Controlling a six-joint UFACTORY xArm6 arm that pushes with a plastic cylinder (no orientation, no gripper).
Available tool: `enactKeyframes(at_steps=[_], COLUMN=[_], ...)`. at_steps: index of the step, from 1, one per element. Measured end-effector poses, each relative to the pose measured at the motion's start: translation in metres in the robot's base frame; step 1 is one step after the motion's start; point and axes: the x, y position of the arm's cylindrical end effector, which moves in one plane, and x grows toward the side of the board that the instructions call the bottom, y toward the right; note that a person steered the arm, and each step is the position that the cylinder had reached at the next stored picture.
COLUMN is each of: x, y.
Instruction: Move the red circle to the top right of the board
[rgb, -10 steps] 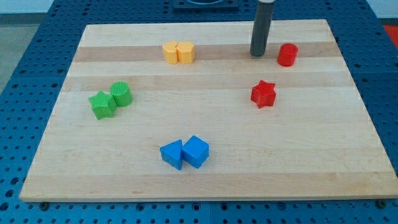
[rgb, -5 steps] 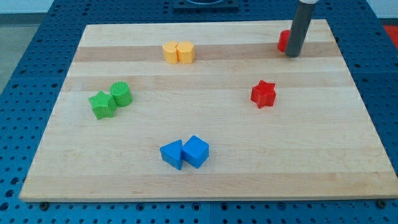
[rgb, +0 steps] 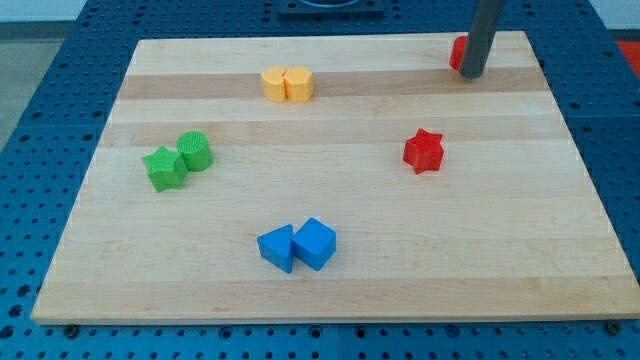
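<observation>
Camera view: my tip (rgb: 473, 74) stands at the upper right of the worktop (rgb: 330, 290), touching the red circle (rgb: 457, 52), which the rod mostly hides near the top edge. There are no fingers; the arm ends in the rod. The red star (rgb: 423, 151) lies well below, right of centre. Two yellow blocks (rgb: 287, 83) sit together at upper centre.

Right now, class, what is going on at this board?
A robot arm with a dark rod is pushing the red circle toward the board's top edge. My tip sits against the circle's near side, partly hiding it near the top edge. The red star, the yellow pair, the green pair and the blue pair lie apart from it.
</observation>
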Motion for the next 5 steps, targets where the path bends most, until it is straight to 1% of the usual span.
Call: enactKeyframes(at_steps=[1, 2, 3, 4, 5], x=[0.0, -0.009, -0.027, -0.031, -0.003], y=[-0.011, -0.015, -0.008, -0.001, 0.008])
